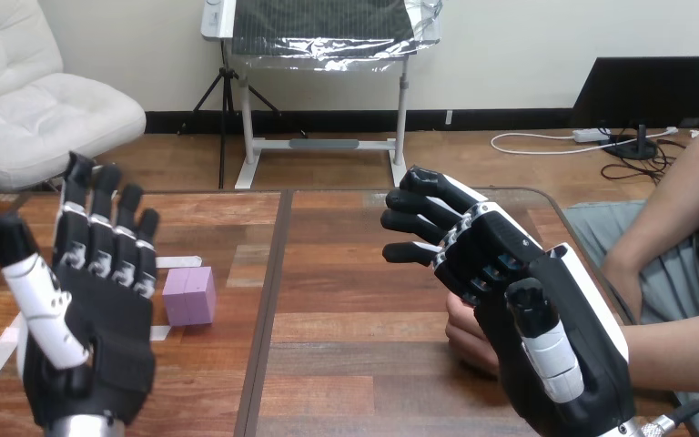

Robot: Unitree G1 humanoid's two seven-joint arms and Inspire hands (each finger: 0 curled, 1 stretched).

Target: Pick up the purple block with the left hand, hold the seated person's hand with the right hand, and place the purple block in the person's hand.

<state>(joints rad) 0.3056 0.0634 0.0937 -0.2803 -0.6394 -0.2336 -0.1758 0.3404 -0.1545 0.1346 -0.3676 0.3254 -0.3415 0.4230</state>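
The left hand's [100,337] fingers [109,228] stand straight and spread, holding nothing, and the purple block [188,296] sits on the wooden table [355,273] just to the right of them, level with their lower parts and untouched by them. The right hand's [546,309] fingers [414,223] are loosely bent and point toward the view's left, their tips free and closed on nothing. The person's hand [466,335] lies under and behind this hand's palm, mostly hidden by it, so contact between the two cannot be made out.
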